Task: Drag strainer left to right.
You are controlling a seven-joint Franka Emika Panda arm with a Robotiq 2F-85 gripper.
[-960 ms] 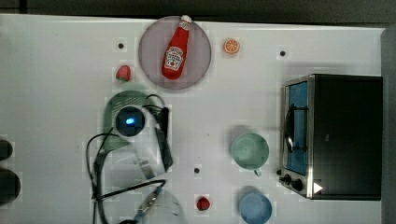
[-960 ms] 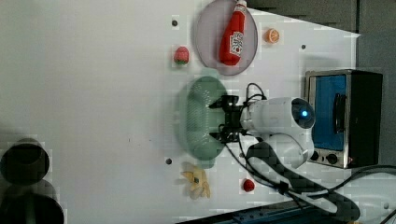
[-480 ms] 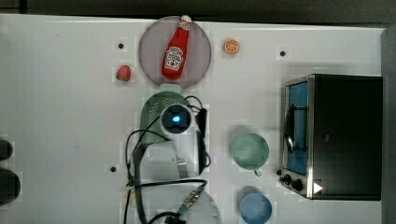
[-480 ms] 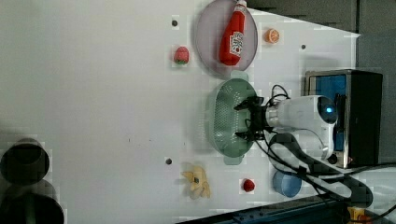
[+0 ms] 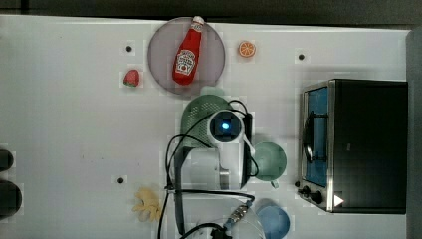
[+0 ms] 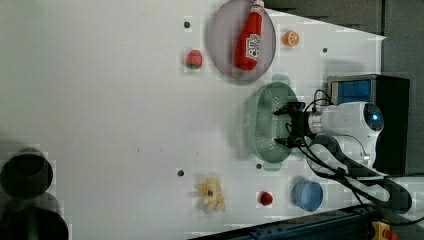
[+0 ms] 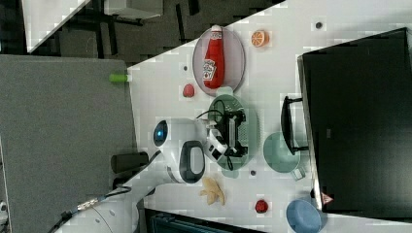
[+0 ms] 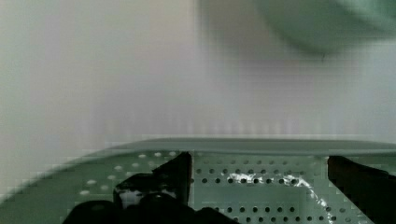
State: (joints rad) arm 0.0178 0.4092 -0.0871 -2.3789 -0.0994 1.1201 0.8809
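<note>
Your gripper (image 6: 286,125) was down inside the strainer (image 6: 262,122), with its two dark fingers (image 8: 180,175) spread apart and the perforated bottom visible between them in the wrist view; nothing was clamped between them. The fingers stood at the strainer's wall on the left view's right side, though whether they pressed against it could not be confirmed.

You had the strainer lying on the white table (image 5: 74,124) just below the grey plate (image 5: 161,55) in the top view, its upper end close to the plate's rim. A red ketchup bottle (image 5: 186,52) lay on that plate. In the top view the arm's white wrist (image 5: 226,127) covered much of the strainer, leaving its green upper-left part (image 5: 196,112) exposed.

The round mint-green mug (image 5: 271,160) sat just to the top view's right of the arm, between the strainer and the black toaster oven (image 5: 368,144). The blue bowl (image 5: 273,221) stood below the mug near the table edge. A strawberry (image 5: 131,78) lay to the top view's left of the plate, an orange slice (image 5: 247,49) to its right, and a pale yellow item (image 5: 147,204) lay on the table beside the arm's cables.
</note>
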